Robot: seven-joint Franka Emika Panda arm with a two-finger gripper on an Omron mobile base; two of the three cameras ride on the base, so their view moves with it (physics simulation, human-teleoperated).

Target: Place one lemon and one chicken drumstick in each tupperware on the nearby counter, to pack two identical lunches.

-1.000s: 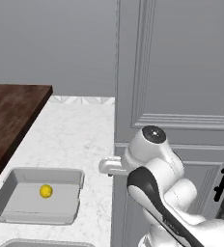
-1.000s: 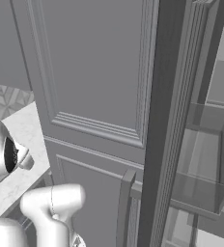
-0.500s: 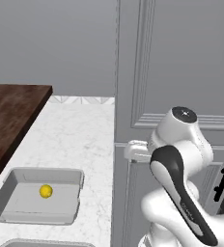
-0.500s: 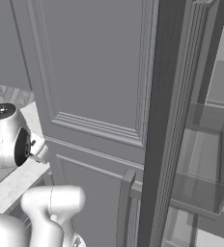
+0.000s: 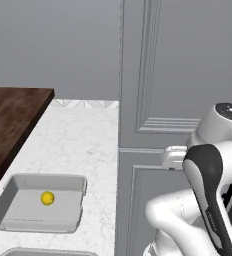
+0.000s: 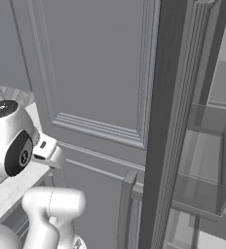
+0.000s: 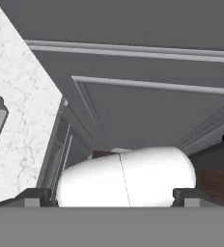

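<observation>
A tall grey panelled door [image 5: 188, 75] rises at the centre and right of the left base view, and the white robot arm [image 5: 208, 200] bends upward in front of it. The pincer [image 7: 111, 195] shows at the bottom of the hand view as two small dark fingertips [image 7: 34, 197] set wide apart, with nothing gripped between them; a rounded white part of the robot's own body lies in the gap. The hand looks along the grey cabinet fronts, with the white marble surface [image 5: 83, 145] off to one side of it. Down on that surface, well away from the pincer, a shallow light-grey tupperware [image 5: 18, 220] holds a single lemon [image 5: 47, 198] near its middle, apart from every wall. The rim of a second tupperware [image 5: 48, 251] shows at the bottom edge, nearer the robot's base; its contents cannot be seen. No chicken drumstick appears in either base view, so the meat probably has to be fetched from elsewhere. The lemon looks small, round and firm, likely light and inclined to roll, so it would best be gripped across its middle from above. The trays seem stiff and thin-walled, and would probably slide easily on smooth marble if nudged. A dark brown wooden top [image 5: 8, 120] borders the marble on the far side of the trays from the pincer.
</observation>
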